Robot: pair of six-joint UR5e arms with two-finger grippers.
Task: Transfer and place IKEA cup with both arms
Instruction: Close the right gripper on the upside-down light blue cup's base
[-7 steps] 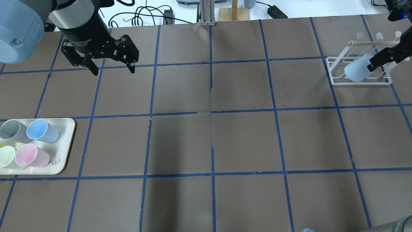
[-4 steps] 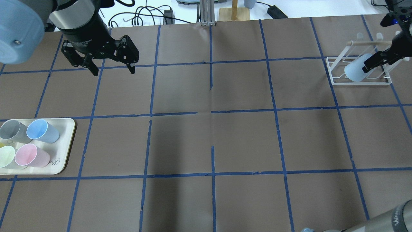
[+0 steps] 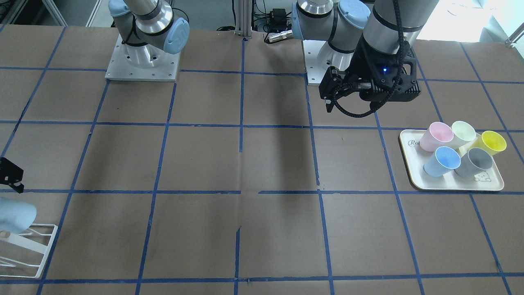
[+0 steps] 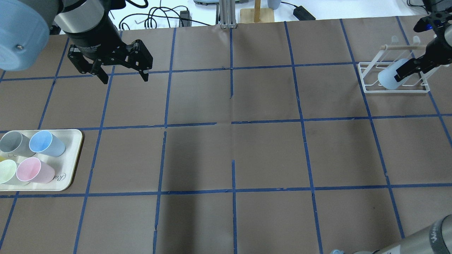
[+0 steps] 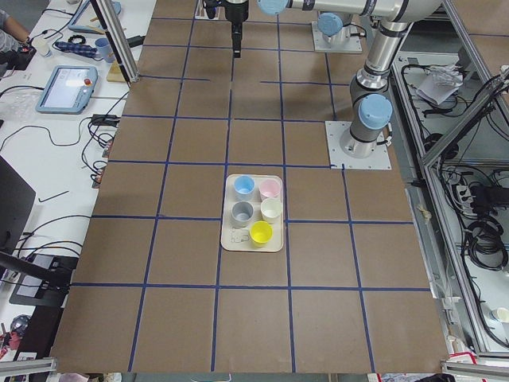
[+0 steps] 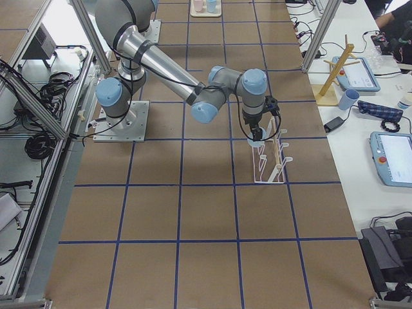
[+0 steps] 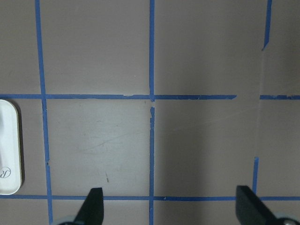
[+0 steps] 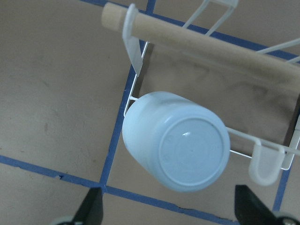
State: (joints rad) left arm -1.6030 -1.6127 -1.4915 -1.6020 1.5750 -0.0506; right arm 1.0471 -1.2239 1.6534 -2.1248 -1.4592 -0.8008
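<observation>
The IKEA cup (image 4: 387, 79), a pale light-blue tumbler, rests upside down and tilted on a white wire rack (image 4: 367, 88) at the far right. The right wrist view shows its base (image 8: 187, 152) facing the camera. My right gripper (image 4: 406, 70) hangs just above it, open, fingers (image 8: 91, 208) apart on either side and not touching it. The cup also shows at the left edge of the front view (image 3: 14, 217). My left gripper (image 4: 125, 78) is open and empty, above the table at the far left; it holds nothing in its wrist view (image 7: 169, 206).
A cream tray (image 4: 72, 158) at the near left holds a second blue cup (image 4: 46, 143) with grey, pink, pale green and yellow cups. The rack has a wooden dowel (image 8: 211, 47) across its top. A wooden stand (image 4: 257, 14) and cables lie beyond the far edge.
My right gripper has moved lower above the cup, and its elbow has come into view at the bottom right. The cup stays on the rack. The left arm has barely moved.
</observation>
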